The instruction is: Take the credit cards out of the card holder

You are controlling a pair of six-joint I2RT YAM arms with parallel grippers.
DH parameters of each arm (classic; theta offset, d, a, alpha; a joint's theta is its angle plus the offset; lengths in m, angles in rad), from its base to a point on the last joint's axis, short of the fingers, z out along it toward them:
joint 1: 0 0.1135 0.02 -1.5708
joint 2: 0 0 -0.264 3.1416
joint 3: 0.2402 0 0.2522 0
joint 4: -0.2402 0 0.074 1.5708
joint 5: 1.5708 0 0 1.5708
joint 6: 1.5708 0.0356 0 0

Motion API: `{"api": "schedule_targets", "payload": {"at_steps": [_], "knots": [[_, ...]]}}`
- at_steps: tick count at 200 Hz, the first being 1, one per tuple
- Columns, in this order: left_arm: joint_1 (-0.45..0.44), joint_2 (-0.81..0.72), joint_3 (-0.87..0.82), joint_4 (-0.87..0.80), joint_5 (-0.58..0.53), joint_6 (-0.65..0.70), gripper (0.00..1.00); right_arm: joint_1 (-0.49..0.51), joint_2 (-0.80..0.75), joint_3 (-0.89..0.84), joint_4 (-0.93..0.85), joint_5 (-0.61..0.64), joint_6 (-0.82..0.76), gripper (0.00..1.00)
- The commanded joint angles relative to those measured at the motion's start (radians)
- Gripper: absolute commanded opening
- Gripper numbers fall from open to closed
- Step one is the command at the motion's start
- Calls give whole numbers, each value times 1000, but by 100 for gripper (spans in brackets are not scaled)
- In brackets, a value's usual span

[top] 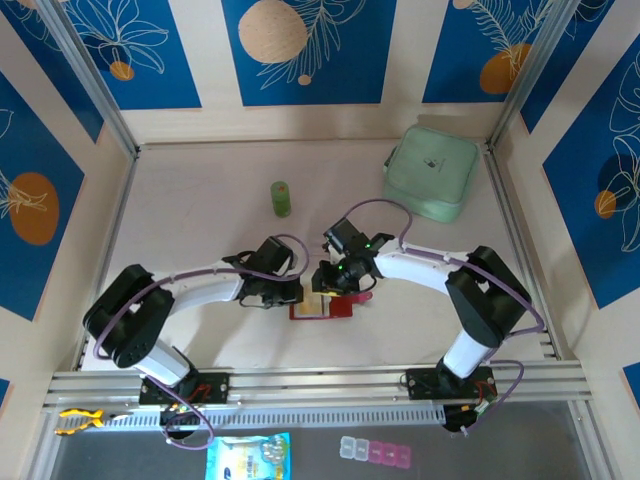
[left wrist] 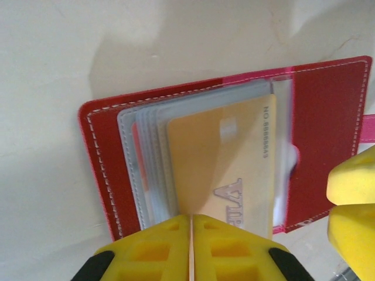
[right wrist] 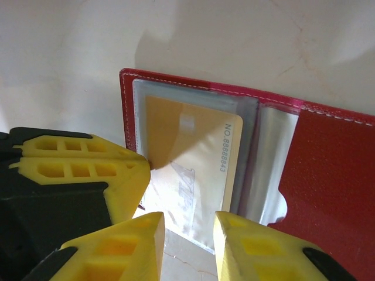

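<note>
The card holder (left wrist: pixel 328 117) lies open and flat on the table (top: pixel 200 200), between the two hands. An orange-yellow credit card (left wrist: pixel 205 158) sits inside its topmost clear pocket (right wrist: pixel 266 175). The left hand (left wrist: pixel 191 219) is clenched, its fingertips pressed together at the edge of the pockets; whether they pinch anything I cannot tell. The right hand (right wrist: pixel 188 221) is released, its fingers (right wrist: pixel 234 246) apart with the pocket's edge in the gap. Farther back stand a small green cylinder (top: pixel 281 198) and a mint-green pouch (top: pixel 432 172), well apart from the holder.
</note>
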Motion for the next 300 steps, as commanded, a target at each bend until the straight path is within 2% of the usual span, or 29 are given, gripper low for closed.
{"api": "schedule_targets", "payload": {"at_steps": [1, 112, 259, 300], "knots": [[-9, 6, -11, -33, -34, 21, 10, -7, 23, -20, 22, -42, 16, 27], [-8, 3, -32, -31, -36, 12, 10, -10, 65, -36, 60, -66, 31, 22], [-9, -3, -38, -30, -35, 12, 10, -6, 95, -33, 67, -71, 36, 22], [-8, 0, -36, -29, -35, 12, 10, -6, 97, -33, 74, -79, 39, 17]]}}
